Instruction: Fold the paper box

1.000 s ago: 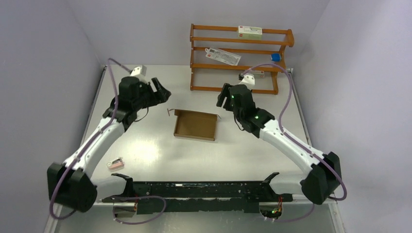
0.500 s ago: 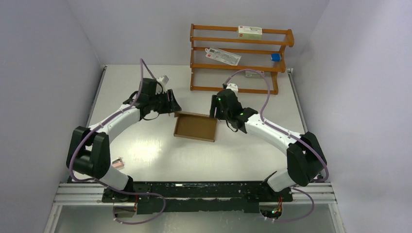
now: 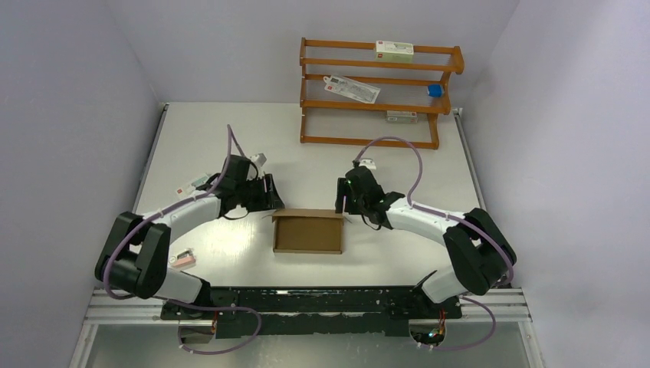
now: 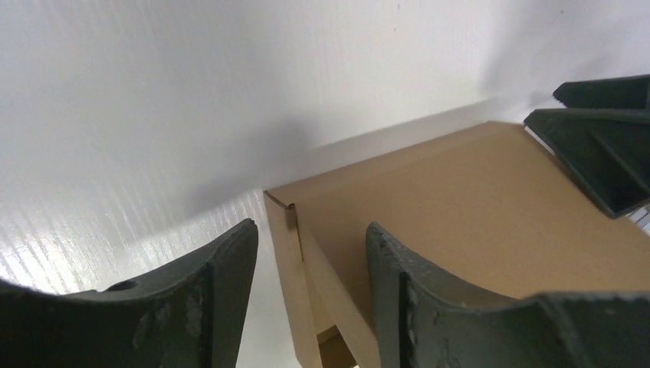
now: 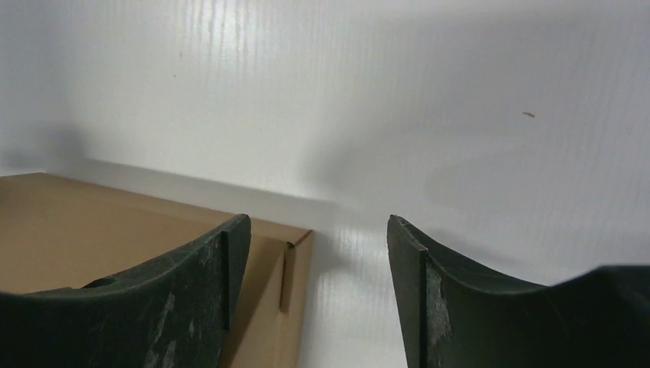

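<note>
The paper box (image 3: 308,232) is a shallow brown cardboard tray with raised walls, lying on the table between the arms. My left gripper (image 3: 268,199) is open at the box's far left corner. In the left wrist view the left gripper (image 4: 310,295) has the box (image 4: 460,199) side wall standing between its jaws without being pinched. My right gripper (image 3: 343,201) is open at the far right corner. In the right wrist view the right gripper (image 5: 314,299) has the box (image 5: 92,222) corner just inside its left finger (image 5: 192,299).
A wooden rack (image 3: 379,139) with small white cartons stands at the back of the table. A tiny pink item (image 3: 182,260) lies near the left arm's base. A white carton (image 3: 192,186) lies by the left arm. A black rail (image 3: 306,299) runs along the near edge.
Both grippers have come down and toward the near edge, onto the box's far corners. The box has slid nearer and turned square to the table edge.
</note>
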Controlling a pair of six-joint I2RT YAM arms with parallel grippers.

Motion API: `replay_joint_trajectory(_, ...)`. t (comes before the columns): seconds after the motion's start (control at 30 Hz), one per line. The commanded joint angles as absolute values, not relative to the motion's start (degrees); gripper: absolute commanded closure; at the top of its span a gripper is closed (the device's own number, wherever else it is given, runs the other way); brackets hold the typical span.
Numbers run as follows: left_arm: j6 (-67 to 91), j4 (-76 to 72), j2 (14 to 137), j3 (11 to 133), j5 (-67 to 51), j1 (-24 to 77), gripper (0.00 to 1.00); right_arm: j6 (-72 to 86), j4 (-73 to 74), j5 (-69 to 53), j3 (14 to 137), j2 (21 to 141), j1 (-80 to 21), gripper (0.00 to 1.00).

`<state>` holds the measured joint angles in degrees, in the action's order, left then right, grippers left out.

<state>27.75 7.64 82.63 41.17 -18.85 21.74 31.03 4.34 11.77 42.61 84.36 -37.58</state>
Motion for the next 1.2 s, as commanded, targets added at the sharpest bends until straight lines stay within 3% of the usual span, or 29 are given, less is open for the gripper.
replay_joint_trajectory(0.0,29.8,6.8,77.7,42.3,-14.6,22.1,0.38,29.7,3.4,12.7,45.2,81.9,-37.4,0.29)
replay_joint_trajectory(0.23,29.2,15.9,63.5,45.4,-6.6,22.1,0.25,21.4,12.4,10.3,53.1,72.9,-38.1,0.26)
replay_joint_trajectory(0.33,29.1,19.1,57.6,44.3,-4.8,22.1,0.23,16.8,13.2,4.6,53.8,69.6,-40.8,0.26)
replay_joint_trajectory(0.7,31.5,22.1,43.5,37.6,-4.7,22.1,0.22,7.3,16.5,3.7,57.7,70.8,-57.4,0.31)
replay_joint_trajectory(0.87,32.0,22.1,42.0,36.8,-5.5,22.1,0.22,5.7,16.6,6.0,57.1,72.8,-61.5,0.40)
replay_joint_trajectory(1.17,33.1,20.0,42.3,34.1,-8.7,22.1,0.23,4.4,15.6,10.5,51.5,77.9,-68.9,0.64)
